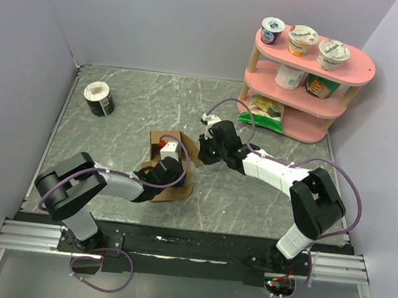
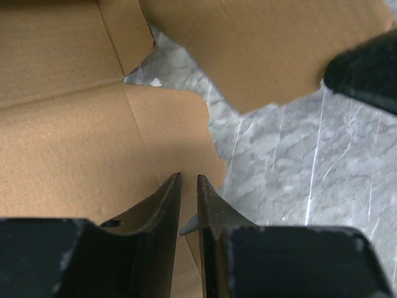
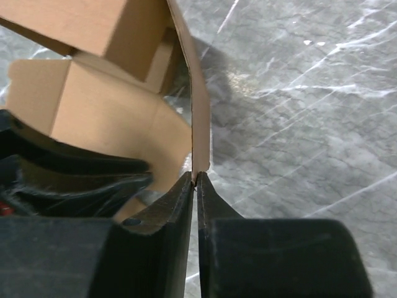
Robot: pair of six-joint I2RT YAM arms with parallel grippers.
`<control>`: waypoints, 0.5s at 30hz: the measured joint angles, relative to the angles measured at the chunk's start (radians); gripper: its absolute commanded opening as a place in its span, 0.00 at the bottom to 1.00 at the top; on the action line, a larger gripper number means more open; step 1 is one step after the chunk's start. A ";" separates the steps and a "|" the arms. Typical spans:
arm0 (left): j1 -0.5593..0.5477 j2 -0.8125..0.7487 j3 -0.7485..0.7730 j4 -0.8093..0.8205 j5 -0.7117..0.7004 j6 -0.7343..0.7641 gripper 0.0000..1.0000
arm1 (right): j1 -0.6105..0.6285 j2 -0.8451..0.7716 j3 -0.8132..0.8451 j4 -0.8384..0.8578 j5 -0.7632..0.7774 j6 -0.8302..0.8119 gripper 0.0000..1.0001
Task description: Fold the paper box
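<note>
The paper box (image 1: pixel 177 191) lies on the table (image 1: pixel 236 205), tub (image 1: pixel 99 99) behind-left, shelf (image 1: pixel 356 65) behind-right.

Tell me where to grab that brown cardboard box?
Pinch the brown cardboard box by its thin upright flap, coming edge-on from its free end, a finger on each face. It stands as a flat sheet; the right gripper holds it so.

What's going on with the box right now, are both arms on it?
Both arms are at the paper box, which is partly folded with some walls standing. The right gripper is pinched shut on the edge of an upright flap. The left gripper sits low over a flat panel, jaws nearly together; whether it actually grips cardboard can't be told. The box isn't closed yet.
</note>
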 measured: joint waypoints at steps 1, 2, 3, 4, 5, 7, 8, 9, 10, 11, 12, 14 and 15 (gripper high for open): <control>0.000 0.008 0.005 0.005 -0.001 -0.003 0.23 | 0.002 0.000 0.000 0.000 -0.005 0.004 0.11; 0.000 0.010 0.005 0.010 -0.002 -0.005 0.23 | 0.004 0.000 0.000 0.000 -0.009 0.008 0.11; 0.000 0.011 0.005 0.011 -0.003 -0.008 0.22 | 0.006 0.000 0.000 0.000 -0.011 0.013 0.11; 0.000 0.011 0.004 0.011 -0.006 -0.013 0.22 | 0.011 0.000 0.000 0.000 -0.014 0.021 0.11; 0.000 0.011 0.003 0.011 -0.007 -0.020 0.23 | 0.014 0.000 0.000 0.000 -0.016 0.027 0.11; 0.000 0.011 -0.002 0.019 -0.009 -0.029 0.23 | 0.022 0.001 0.008 -0.008 -0.023 0.043 0.11; 0.000 0.011 -0.008 0.027 -0.010 -0.033 0.23 | 0.026 0.002 0.013 -0.010 -0.026 0.050 0.11; 0.000 0.011 -0.013 0.036 -0.010 -0.037 0.23 | 0.029 0.002 0.016 -0.010 -0.028 0.055 0.12; 0.000 0.010 -0.017 0.043 -0.010 -0.040 0.23 | 0.033 0.003 0.019 -0.010 -0.031 0.062 0.13; 0.000 0.010 -0.021 0.050 -0.010 -0.043 0.23 | 0.037 0.004 0.019 -0.008 -0.035 0.069 0.14; -0.001 0.010 -0.025 0.057 -0.010 -0.044 0.23 | 0.042 0.008 0.019 -0.008 -0.039 0.078 0.15; 0.000 0.010 -0.032 0.069 -0.011 -0.047 0.23 | 0.049 0.020 0.019 -0.008 -0.046 0.090 0.21; 0.000 0.010 -0.033 0.072 -0.010 -0.047 0.23 | 0.052 0.029 0.019 -0.008 -0.050 0.098 0.24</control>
